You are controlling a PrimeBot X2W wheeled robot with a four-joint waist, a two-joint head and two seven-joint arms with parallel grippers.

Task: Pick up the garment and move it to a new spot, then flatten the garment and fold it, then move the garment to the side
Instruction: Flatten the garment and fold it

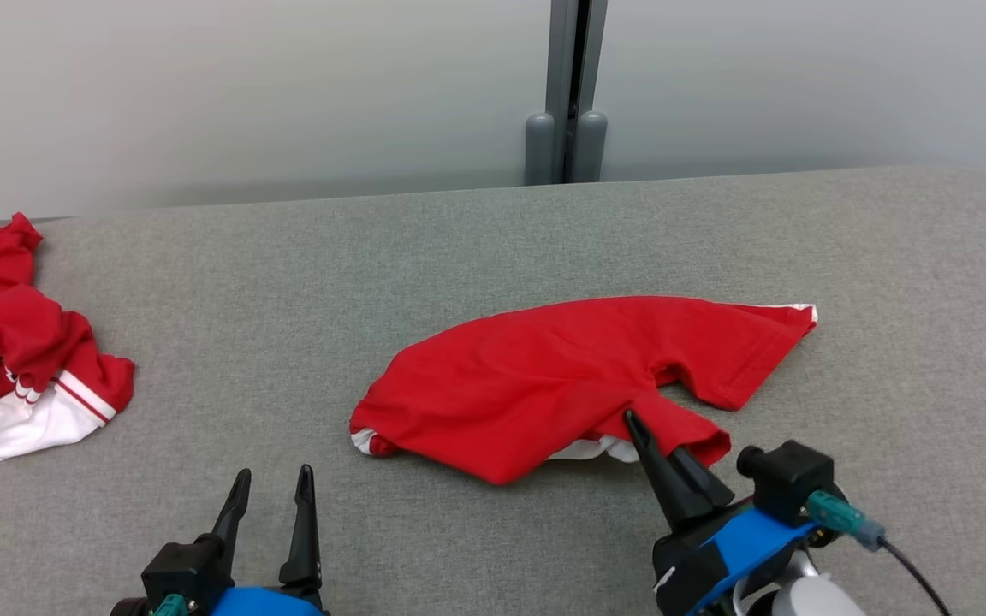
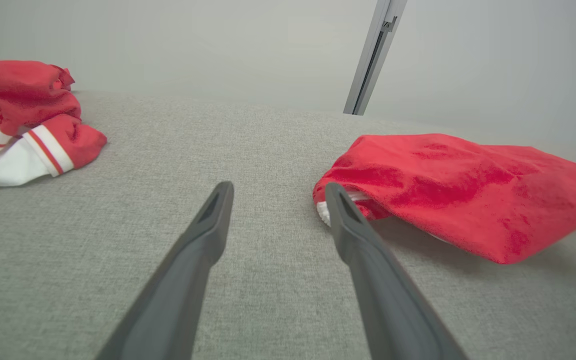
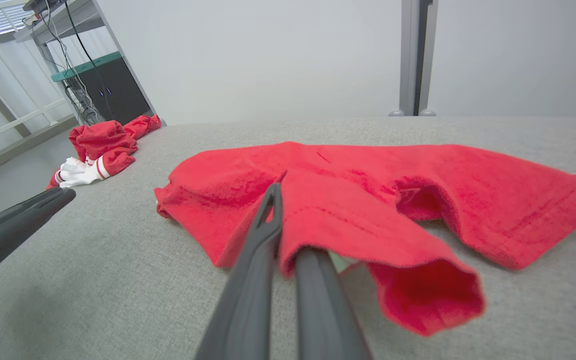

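I am reading no lettering, brand, number or sign on the garment (image 1: 544, 376), the crumpled clothes (image 1: 14, 351), the table (image 1: 330, 274) or the wall (image 1: 288, 85).

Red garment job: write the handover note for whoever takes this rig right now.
Right gripper: shut on the near edge of the red garment. Its fingers pinch the cloth, one above and one under.
Left gripper: open and empty, over the table to the garment's left.
Garment: rumpled, mid-table, near edge lifted, the rest still on the surface.
Red-and-white heap: at the table's left edge, apart from both grippers.
Done: grip taken.
Left: lift the garment and move it to a new spot, flatten, fold, move aside.
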